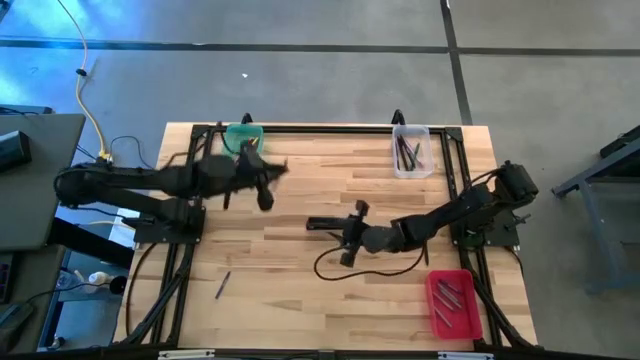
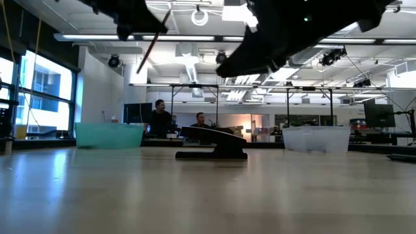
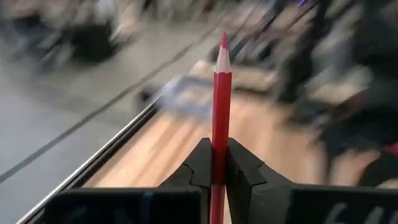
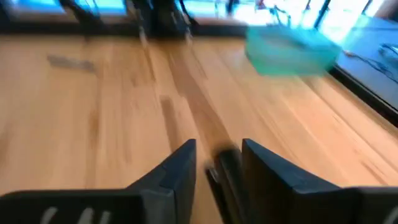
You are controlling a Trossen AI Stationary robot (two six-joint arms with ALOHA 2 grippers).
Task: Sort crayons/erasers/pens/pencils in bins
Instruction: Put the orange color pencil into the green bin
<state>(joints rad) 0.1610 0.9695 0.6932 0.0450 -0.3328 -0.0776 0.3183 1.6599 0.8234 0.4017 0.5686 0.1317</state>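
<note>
Left wrist view alone shows the colour: a red pencil stands upright between the left gripper, its jaws clamped on it. From above, the left gripper is blurred beside the green bin at the back of the counter, and the pencil cannot be made out there. The right wrist view shows the right gripper with jaws apart and a black stapler standing on the counter beyond them. From above, the right gripper sits mid-counter, with the clear bin at the back and the red bin near the front right, both holding pens. A lone pen lies front left.
</note>
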